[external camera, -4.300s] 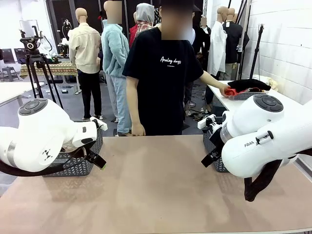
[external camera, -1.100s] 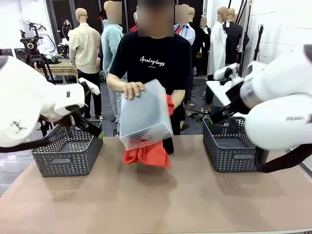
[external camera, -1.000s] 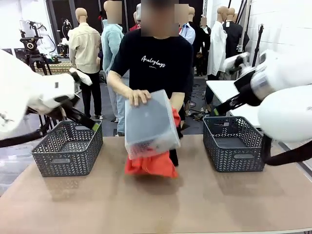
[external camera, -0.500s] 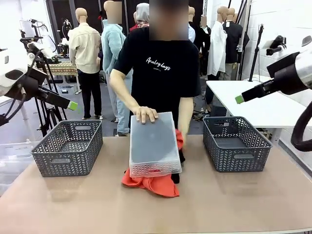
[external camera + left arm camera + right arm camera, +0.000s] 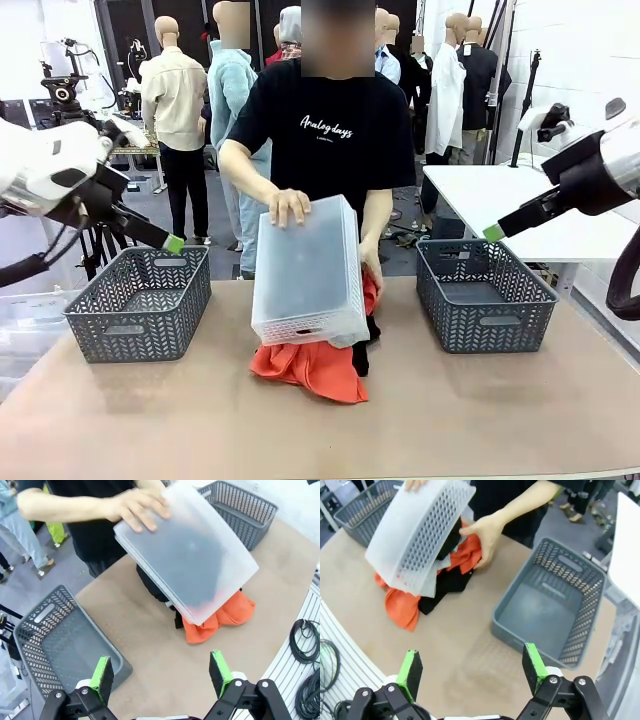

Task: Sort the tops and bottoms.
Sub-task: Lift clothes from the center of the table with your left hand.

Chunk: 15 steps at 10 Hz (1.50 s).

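With arms raised over the bench's (image 5: 450,420) side edges, left claw (image 5: 174,243) and right claw (image 5: 493,232) gape wide, empty, while a person's hand (image 5: 289,207) tilts a white bin (image 5: 305,270) over orange top (image 5: 310,368) and black bottoms (image 5: 362,352) mid-bench.

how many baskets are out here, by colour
grey: 2, the left grey basket and the right grey basket
white: 1, the white basket, tipped up under the person's hand
total: 3
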Each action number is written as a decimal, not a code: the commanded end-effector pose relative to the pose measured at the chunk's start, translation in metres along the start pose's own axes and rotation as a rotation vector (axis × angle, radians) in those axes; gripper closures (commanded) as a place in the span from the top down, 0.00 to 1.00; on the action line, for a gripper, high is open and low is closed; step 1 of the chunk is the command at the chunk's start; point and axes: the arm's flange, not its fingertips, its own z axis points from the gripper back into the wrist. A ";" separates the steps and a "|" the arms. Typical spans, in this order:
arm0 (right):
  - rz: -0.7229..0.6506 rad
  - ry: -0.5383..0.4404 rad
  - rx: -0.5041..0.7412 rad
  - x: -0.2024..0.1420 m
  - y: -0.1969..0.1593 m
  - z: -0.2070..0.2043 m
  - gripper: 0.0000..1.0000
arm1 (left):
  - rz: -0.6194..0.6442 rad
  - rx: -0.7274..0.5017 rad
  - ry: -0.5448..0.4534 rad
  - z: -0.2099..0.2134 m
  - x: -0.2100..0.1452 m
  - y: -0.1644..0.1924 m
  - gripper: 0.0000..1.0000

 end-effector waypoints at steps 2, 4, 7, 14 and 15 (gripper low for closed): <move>0.027 0.008 0.074 -0.083 0.031 -0.035 1.00 | -0.026 -0.031 0.020 -0.009 -0.050 -0.025 1.00; 0.012 0.028 0.037 -0.003 0.002 -0.015 1.00 | -0.012 -0.010 0.032 -0.012 -0.001 -0.006 1.00; 0.012 0.028 0.037 -0.003 0.002 -0.015 1.00 | -0.012 -0.010 0.032 -0.012 -0.001 -0.006 1.00; 0.012 0.028 0.037 -0.003 0.002 -0.015 1.00 | -0.012 -0.010 0.032 -0.012 -0.001 -0.006 1.00; 0.012 0.028 0.037 -0.003 0.002 -0.015 1.00 | -0.012 -0.010 0.032 -0.012 -0.001 -0.006 1.00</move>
